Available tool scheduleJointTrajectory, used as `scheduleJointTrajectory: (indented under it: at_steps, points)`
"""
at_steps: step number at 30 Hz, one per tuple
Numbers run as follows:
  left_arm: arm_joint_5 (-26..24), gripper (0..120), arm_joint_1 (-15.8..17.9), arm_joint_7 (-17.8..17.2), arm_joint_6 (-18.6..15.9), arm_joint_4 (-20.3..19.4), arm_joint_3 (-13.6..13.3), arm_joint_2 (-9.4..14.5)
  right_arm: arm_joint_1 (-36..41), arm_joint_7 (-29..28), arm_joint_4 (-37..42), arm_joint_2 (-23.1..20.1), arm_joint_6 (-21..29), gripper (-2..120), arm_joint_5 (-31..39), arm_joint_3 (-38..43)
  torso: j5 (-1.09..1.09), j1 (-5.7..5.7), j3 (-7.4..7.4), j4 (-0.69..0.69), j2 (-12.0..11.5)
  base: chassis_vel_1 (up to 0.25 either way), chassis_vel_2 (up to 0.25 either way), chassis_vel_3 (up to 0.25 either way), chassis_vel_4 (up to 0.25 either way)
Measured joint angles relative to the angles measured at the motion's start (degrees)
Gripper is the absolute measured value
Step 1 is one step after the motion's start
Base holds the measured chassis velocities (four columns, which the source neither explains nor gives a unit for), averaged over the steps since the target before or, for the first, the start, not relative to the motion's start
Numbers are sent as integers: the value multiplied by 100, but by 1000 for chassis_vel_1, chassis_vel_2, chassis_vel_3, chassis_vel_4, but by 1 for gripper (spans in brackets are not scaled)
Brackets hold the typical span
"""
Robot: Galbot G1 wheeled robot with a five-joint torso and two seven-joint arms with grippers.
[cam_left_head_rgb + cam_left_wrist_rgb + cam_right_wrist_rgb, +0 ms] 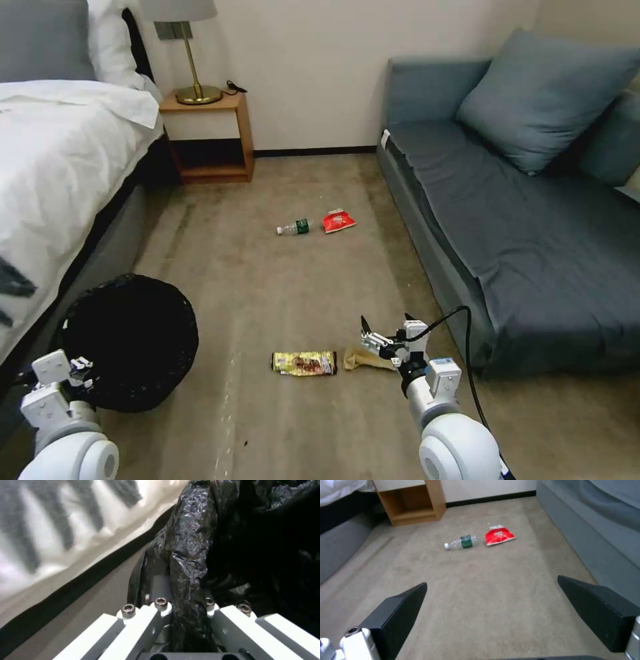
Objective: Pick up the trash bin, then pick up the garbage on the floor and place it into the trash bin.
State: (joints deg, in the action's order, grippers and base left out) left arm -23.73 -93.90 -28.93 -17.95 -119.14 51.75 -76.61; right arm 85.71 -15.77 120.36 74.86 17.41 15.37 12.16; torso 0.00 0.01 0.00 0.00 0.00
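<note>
Bin's in hand: the trash bin (130,340) hangs beside the bed (60,173), left gripper (186,620) jaws pinching its black-bagged rim. Right gripper (385,337), jaws spread, hovers above the tan paper bag (363,360), gold wrapper (304,363) just bedward. Next, I'd judge: lower, close on the bag.

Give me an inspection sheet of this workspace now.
Surface: beige carpet, litter lying on it.
Job's things: trash bin by the bed; gold wrapper beside paper bag; bottle beside red packet.
Clutter: nothing seen.
Grippers: left gripper shut on the bin's bag-lined rim; right gripper open, above the paper bag.
Cables: black cable on the right arm.
Surroundings: bed, nightstand, lamp, sofa.
</note>
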Motion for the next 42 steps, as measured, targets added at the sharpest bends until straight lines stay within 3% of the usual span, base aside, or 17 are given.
scheduleJointTrajectory:
  at_steps: [13,18,27,28,30,31,33,35,42]
  points:
    - [-30,3,82,13,47,112,33,47,-163,-41,-206,43,58,100,-63,-239,-1,0,0,0,0,-122,124,134,-127]
    - [-35,3,122,28,63,131,33,58,-246,202,-365,-59,-367,100,-9,-364,0,0,1,-1,0,-120,117,91,-104]
    - [-48,3,90,141,103,125,35,168,-809,833,-896,-642,160,100,-262,-801,0,-1,0,0,0,-14,14,18,-12]
    - [-51,3,72,162,104,117,42,189,-920,934,-992,-733,305,100,-285,-885,0,-1,0,1,0,0,0,0,0]
    - [-53,3,30,207,117,110,76,244,-1279,1738,-1307,-959,701,100,-485,-1086,1,-1,0,0,0,0,0,0,0]
    - [-53,3,30,207,117,110,76,244,-1279,1738,-1307,-959,701,100,-485,-1086,1,-1,0,0,0,0,0,0,0]
    - [-130,3,-4,296,172,109,114,281,-1701,2626,-1729,-1096,924,100,-751,-1403,1,-1,0,0,0,0,0,0,0]
    - [-246,3,-22,350,182,126,131,321,-1973,3138,-2046,-1114,1026,100,-938,-1591,0,-1,0,0,0,0,0,0,0]
    - [-387,3,-16,433,175,288,227,422,-2750,3827,-3249,-866,1019,100,-1299,-2285,0,0,1,0,0,0,0,0,0]
